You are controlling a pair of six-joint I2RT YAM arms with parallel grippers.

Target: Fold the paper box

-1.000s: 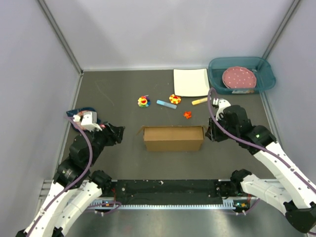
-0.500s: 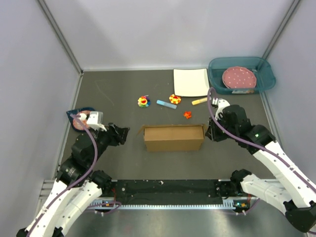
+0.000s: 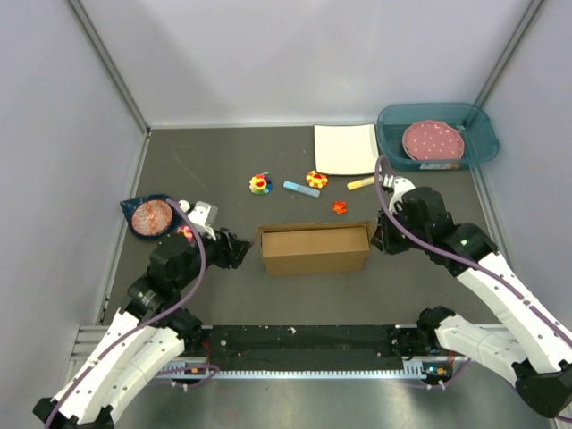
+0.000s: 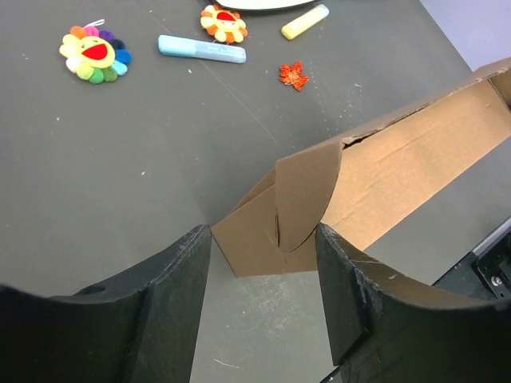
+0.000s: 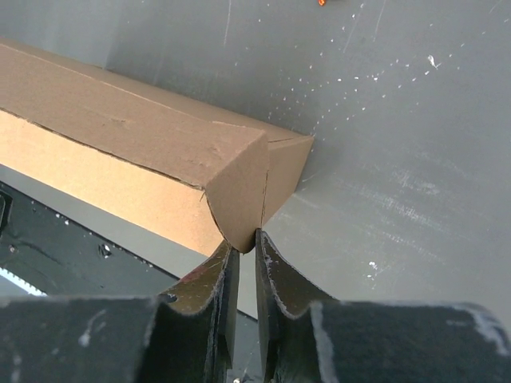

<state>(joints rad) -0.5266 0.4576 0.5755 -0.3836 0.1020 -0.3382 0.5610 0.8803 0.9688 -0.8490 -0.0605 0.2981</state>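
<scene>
The paper box (image 3: pixel 315 250) is a brown cardboard box lying lengthwise at the table's middle. My left gripper (image 3: pixel 239 252) is open, just left of the box's left end. In the left wrist view the gripper (image 4: pixel 262 239) frames the box's (image 4: pixel 383 183) rounded left end flap, with both fingers apart from it. My right gripper (image 3: pixel 379 241) is at the box's right end. In the right wrist view its jaws (image 5: pixel 246 243) are almost closed, with their tips touching the lower tip of the box's (image 5: pixel 144 136) right end flap.
A white square plate (image 3: pixel 346 148) and a teal bin (image 3: pixel 478 147) holding a pink plate (image 3: pixel 433 140) stand at the back right. Flower toys (image 3: pixel 260 184), a blue marker (image 3: pixel 301 189), a yellow piece (image 3: pixel 361 183) and a red bit (image 3: pixel 340 208) lie behind the box. A dark dish (image 3: pixel 150 216) lies left.
My left arm has moved right and forward, bringing its open gripper up to the box's left end. The left end flap sticks out less. The right arm and box have stayed put.
</scene>
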